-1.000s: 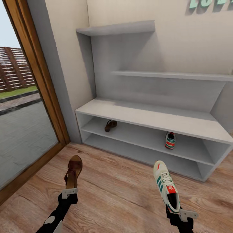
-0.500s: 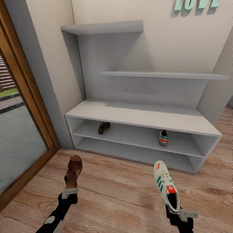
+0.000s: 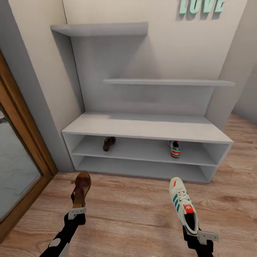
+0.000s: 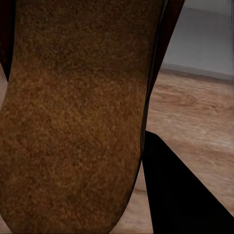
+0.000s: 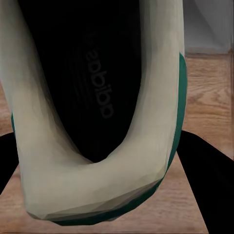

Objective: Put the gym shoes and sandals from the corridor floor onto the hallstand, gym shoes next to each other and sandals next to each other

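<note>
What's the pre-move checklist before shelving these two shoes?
1. Left gripper holds a sandal by its heel end: ok.
2. Right gripper holds a gym shoe by its heel: ok.
3. Mate sandal on the hallstand upper shelf, left side, free space beside it: ok.
4. Mate gym shoe on the same shelf, right side, free space beside it: ok.
5. Shelf within arm reach from here: cannot tell.
6. Grip firmness: cannot tell.
</note>
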{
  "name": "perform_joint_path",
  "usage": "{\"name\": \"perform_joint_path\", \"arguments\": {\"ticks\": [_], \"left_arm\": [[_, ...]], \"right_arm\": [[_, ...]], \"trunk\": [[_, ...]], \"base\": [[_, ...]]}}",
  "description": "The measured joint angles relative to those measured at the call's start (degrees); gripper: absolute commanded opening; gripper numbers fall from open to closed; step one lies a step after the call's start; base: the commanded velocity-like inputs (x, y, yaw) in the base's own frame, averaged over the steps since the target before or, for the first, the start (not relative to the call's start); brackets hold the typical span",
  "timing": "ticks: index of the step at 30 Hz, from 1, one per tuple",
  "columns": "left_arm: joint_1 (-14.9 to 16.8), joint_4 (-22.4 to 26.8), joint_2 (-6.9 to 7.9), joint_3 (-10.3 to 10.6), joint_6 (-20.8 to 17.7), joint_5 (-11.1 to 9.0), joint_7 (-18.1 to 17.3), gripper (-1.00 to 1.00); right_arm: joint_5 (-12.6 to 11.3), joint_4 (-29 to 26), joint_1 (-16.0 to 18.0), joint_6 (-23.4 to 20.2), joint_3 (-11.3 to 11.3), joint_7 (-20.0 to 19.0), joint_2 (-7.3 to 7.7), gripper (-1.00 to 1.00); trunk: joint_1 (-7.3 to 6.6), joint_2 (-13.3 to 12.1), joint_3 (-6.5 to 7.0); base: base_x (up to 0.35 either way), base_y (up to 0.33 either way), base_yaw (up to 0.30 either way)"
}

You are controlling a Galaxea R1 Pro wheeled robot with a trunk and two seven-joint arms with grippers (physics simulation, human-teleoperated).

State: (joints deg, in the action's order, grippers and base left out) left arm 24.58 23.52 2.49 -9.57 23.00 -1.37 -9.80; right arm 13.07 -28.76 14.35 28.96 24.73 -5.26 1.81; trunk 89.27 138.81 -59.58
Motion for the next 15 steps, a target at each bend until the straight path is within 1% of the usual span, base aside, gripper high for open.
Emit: {"name": "perform_joint_path", "arguments": {"ticks": [2, 5, 9, 15], "left_arm": [[0.0, 0.0, 0.0, 0.0, 0.0, 0.0, 0.0, -1.0], [-0.01, 0.0, 0.0, 0.02, 0.0, 0.0, -0.01, -1.0], [-0.01, 0.0, 0.01, 0.02, 0.0, 0.0, 0.01, -1.0], [-0.01, 0.0, 0.01, 0.02, 0.0, 0.0, -0.01, -1.0]], "right_arm": [[0.0, 0.0, 0.0, 0.0, 0.01, 0.0, 0.0, -1.0], [0.01, -0.02, 0.0, 0.0, 0.01, 0.0, 0.0, -1.0], [0.02, -0.02, 0.01, 0.0, -0.02, 0.01, 0.0, -1.0], [0.02, -0.01, 0.01, -0.03, -0.06, -0.03, 0.0, -1.0]], "trunk": [[0.0, 0.0, 0.0], [0.0, 0.0, 0.0], [0.0, 0.0, 0.0], [0.0, 0.0, 0.0]], "base": [[0.001, 0.239, -0.255], [0.0, 0.089, -0.155], [0.0, 0.027, -0.051], [0.0, 0.007, -0.012]]}}
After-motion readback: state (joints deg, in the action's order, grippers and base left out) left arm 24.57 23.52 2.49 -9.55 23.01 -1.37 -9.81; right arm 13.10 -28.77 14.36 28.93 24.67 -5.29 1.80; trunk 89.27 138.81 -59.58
